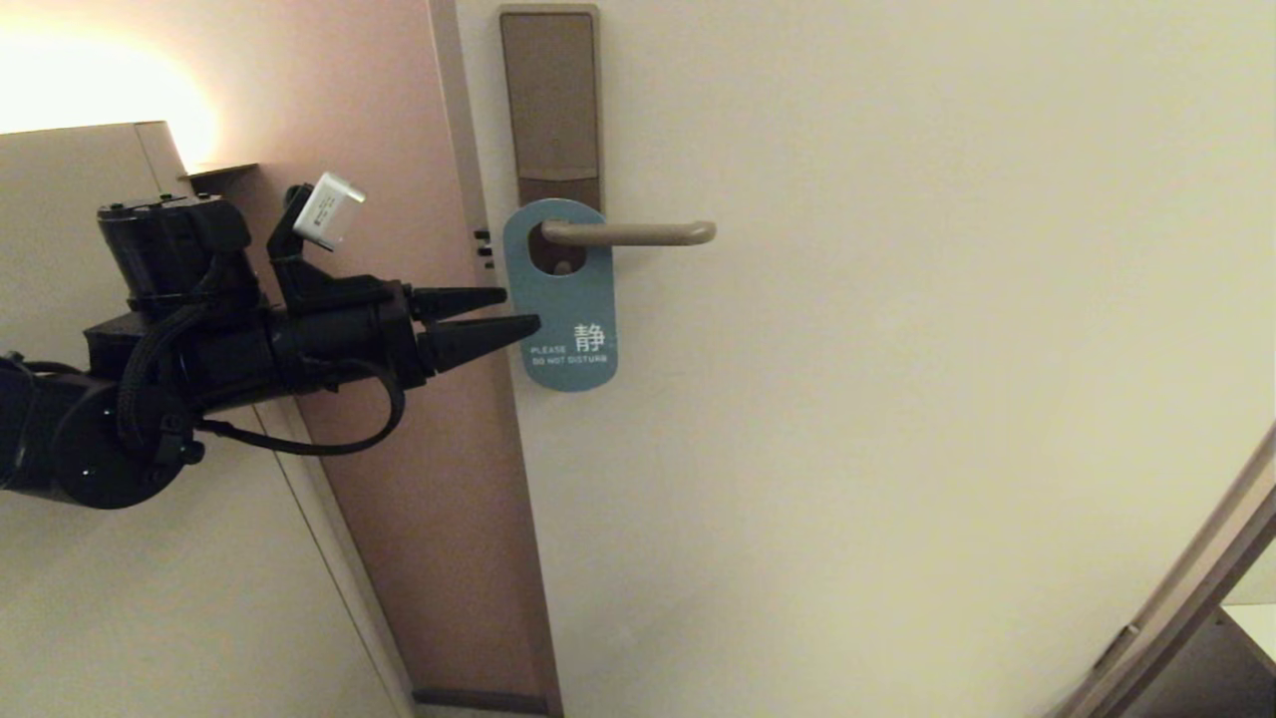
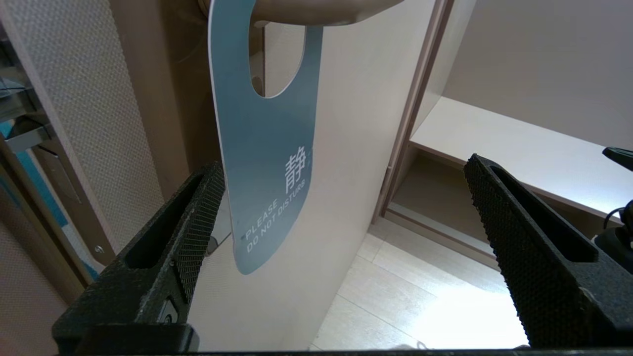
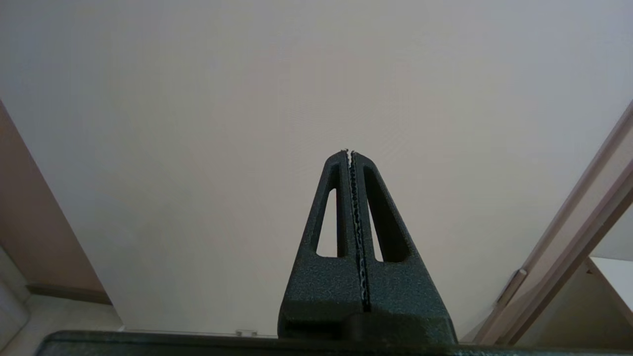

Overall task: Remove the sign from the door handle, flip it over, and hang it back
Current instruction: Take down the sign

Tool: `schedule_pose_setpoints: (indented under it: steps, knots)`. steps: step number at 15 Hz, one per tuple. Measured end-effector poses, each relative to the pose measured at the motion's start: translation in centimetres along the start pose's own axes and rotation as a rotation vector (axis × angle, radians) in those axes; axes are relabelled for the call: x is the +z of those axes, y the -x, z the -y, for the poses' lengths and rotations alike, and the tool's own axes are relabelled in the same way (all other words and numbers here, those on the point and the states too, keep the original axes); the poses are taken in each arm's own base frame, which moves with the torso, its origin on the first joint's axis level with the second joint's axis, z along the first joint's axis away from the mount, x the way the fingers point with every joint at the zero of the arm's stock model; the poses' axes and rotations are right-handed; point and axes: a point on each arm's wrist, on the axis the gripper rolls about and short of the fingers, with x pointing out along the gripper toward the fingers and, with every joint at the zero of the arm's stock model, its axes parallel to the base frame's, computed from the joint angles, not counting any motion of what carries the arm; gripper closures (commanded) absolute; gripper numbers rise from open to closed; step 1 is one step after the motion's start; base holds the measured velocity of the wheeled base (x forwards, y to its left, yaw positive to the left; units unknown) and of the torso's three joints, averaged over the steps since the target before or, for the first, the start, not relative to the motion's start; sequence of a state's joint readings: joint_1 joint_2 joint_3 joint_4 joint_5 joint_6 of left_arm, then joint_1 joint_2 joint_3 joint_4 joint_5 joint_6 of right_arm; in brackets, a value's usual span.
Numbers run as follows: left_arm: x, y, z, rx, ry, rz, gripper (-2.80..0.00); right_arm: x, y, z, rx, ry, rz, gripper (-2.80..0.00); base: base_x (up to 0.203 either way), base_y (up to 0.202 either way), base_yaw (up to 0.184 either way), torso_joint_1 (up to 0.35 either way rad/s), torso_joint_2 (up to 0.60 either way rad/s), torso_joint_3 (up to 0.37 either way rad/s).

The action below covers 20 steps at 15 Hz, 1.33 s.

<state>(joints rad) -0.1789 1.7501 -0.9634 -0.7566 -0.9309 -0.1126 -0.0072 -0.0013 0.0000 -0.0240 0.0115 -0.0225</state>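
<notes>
Where it hangs, sign [image 1: 570, 304] teal, lettering white

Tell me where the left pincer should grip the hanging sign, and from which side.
Probably the lower half of the sign, below its hole, coming in edge-on from the latch-side edge the open left pincer already faces. The sign hangs a little clear of the door from the door handle, so its free edges offer a bite.
</notes>
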Motion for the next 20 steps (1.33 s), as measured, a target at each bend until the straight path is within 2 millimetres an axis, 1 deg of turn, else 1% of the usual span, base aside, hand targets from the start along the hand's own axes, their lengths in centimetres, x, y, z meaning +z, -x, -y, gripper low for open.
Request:
schedule_pose_setpoints:
  steps: [5,17,20]
  knots:
    - [-0.02,0.35,-0.26,0.005,0.002,0.0,-2.8,0.0,0.0,0.0,0.0,-0.001,0.0,0.0,0.0,0.0,0.0,0.0,0.0,0.0]
    - [-0.13,0.27,-0.14,-0.011,0.003,-0.004,-2.8,0.0,0.0,0.0,0.0,-0.001,0.0,0.0,0.0,0.0,0.0,0.0,0.0,0.0]
    - [-0.6,0.34,-0.08,-0.011,0.011,-0.012,-2.8,0.0,0.0,0.0,0.0,0.0,0.0,0.0,0.0,0.0,0.0,0.0,0.0,0.0]
